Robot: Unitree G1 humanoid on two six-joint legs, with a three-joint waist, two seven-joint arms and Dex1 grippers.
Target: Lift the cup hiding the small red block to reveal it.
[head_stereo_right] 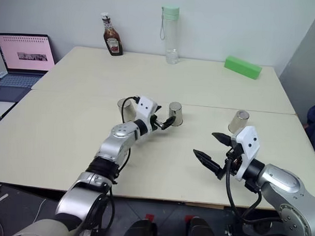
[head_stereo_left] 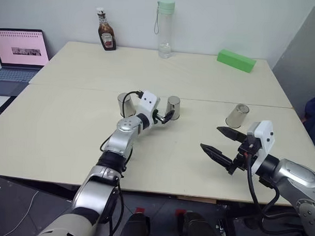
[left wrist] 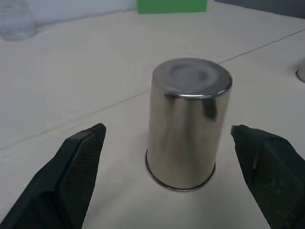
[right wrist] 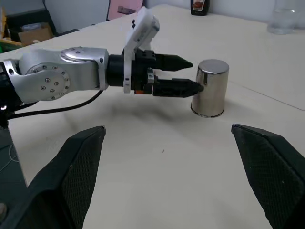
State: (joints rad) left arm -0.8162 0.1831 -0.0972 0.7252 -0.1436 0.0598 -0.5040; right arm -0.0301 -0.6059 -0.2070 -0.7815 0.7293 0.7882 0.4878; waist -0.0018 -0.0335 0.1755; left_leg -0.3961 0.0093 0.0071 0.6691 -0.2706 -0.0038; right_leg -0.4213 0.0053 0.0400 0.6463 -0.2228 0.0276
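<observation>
Right gripper (head_stereo_left: 223, 142) nearest the camera, jaws spread, empty, well short of any cup. Left gripper (head_stereo_left: 165, 118) also spread, level, straddling the middle cup (head_stereo_left: 173, 107): upside down, axis vertical, dead ahead between the fingers. Left arm clearly closer. No red block visible.

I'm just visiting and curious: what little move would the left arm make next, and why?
Probably ease forward a bit more, then close. The left gripper has its jaws wide open on either side of the middle upside-down cup, not yet touching it, so nothing is gripped to lift.
</observation>
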